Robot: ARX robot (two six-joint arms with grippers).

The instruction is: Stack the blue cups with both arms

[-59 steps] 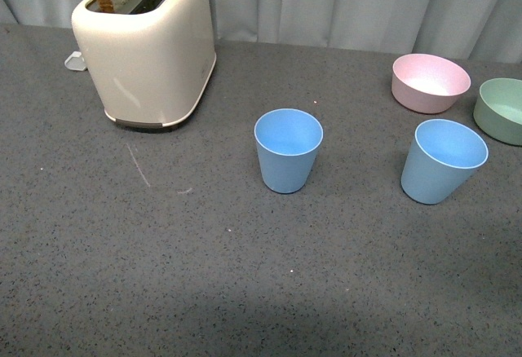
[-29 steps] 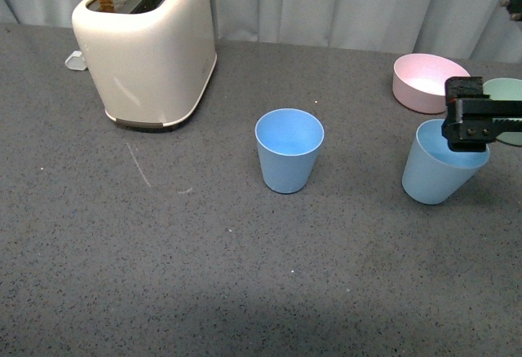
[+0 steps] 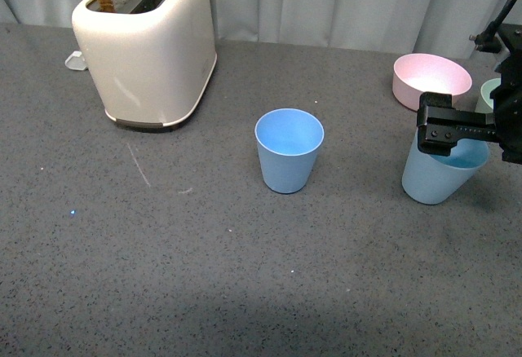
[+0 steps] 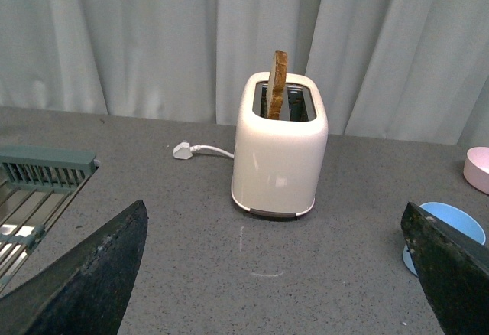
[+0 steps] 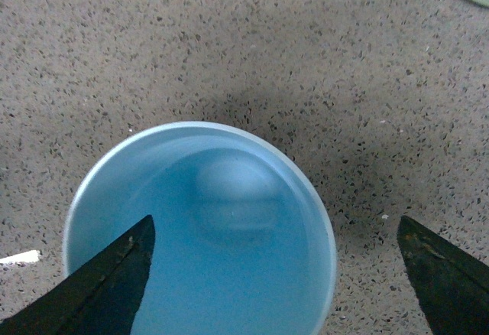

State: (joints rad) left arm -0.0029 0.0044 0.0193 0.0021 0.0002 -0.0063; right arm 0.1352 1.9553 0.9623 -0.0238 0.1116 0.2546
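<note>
You face a pale grey curtain (image 3: 342, 2) hanging in soft folds across the whole back of the scene. Below it runs a dark grey speckled tabletop (image 3: 163, 251), evenly lit, with a dim shadow along its near edge. A cream toaster (image 3: 147, 47) stands far left, and a green-edged wire rack (image 4: 38, 190) lies well apart from it.

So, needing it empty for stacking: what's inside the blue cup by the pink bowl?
Nothing: the blue cup shows a bare bottom. A right end effector finger covers part of its rim.
</note>
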